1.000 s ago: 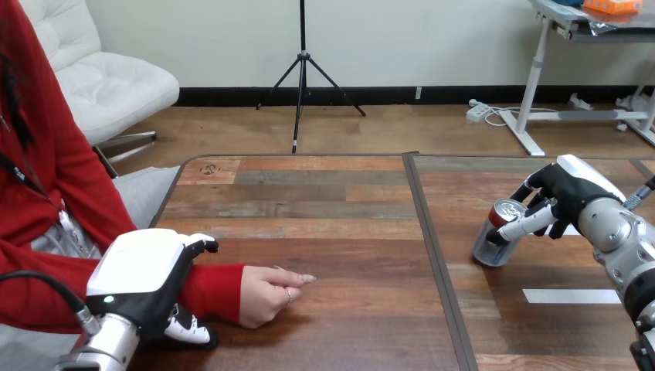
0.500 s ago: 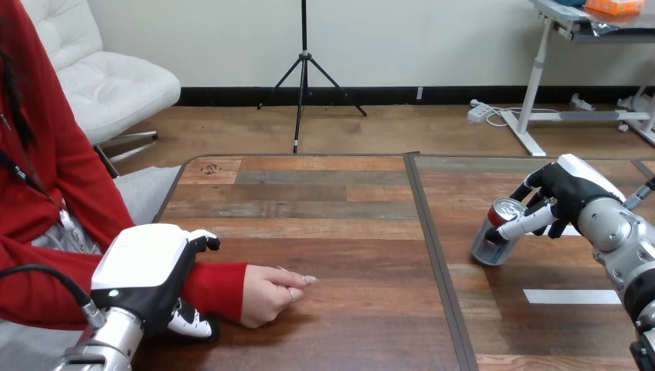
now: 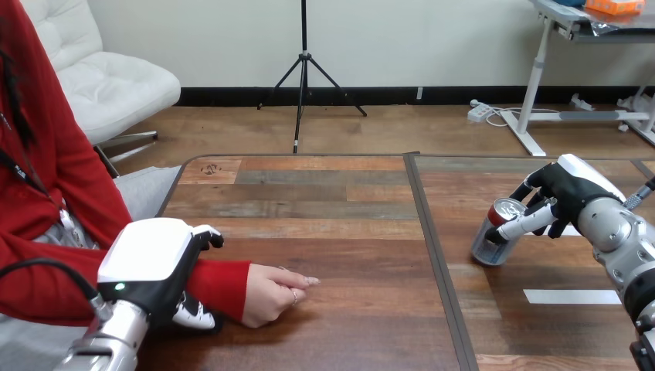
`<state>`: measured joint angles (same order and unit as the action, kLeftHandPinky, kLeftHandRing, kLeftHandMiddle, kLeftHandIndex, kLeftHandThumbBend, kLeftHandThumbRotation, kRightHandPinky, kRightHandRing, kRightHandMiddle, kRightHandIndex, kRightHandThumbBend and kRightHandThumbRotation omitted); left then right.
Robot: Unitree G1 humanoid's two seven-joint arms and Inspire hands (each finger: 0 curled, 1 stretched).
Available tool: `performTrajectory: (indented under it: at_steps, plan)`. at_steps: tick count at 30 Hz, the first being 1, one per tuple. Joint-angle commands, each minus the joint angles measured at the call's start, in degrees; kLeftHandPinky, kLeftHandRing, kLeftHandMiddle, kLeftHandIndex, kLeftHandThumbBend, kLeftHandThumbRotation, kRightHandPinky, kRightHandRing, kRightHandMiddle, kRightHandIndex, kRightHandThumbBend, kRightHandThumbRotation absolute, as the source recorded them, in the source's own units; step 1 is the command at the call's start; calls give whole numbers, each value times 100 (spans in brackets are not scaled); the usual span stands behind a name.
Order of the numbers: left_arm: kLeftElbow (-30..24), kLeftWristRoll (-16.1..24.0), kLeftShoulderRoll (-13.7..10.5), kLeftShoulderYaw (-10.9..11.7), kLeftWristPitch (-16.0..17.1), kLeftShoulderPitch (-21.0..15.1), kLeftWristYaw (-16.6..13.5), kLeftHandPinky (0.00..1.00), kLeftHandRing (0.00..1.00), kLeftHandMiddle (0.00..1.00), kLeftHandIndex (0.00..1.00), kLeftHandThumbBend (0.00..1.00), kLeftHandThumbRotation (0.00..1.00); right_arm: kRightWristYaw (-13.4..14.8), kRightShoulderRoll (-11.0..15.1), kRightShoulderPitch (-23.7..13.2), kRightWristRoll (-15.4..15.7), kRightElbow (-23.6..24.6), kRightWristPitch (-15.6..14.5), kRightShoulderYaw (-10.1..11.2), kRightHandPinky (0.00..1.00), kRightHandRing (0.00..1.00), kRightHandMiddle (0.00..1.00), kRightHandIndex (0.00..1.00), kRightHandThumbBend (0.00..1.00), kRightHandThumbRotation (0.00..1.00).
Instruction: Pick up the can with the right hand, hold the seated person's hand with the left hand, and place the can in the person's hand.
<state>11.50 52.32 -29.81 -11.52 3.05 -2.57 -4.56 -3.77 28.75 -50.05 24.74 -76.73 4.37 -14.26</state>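
The right hand (image 3: 562,195) has its fingers and thumb curled round the top of the can (image 3: 493,235), which leans at the right side of the table (image 3: 324,209), its base seemingly on the wood. Well apart at the left, the left hand (image 3: 148,267) wraps over the person's forearm (image 3: 220,284) in a red sleeve, fingers above and thumb below. The person's hand (image 3: 272,294) rests loosely closed on the table.

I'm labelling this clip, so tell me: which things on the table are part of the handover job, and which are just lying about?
Part of the job:
can, with the right hand curled round it
person's hand
left hand, closed round the person's forearm

Just lying about:
white tape strip on the table
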Motion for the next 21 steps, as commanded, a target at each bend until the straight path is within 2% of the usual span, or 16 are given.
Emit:
performTrajectory:
  at_steps: [1,21]
  plan:
    - [350,53,25,-219,7,-391,-139,67,72,73,71,100,0,59,55,-385,-62,207,117,94,38,40,46,50,76,0]
    - [1013,26,197,-597,-45,-828,-336,58,61,63,60,94,0,56,54,-377,-90,215,161,113,37,40,46,50,76,0]
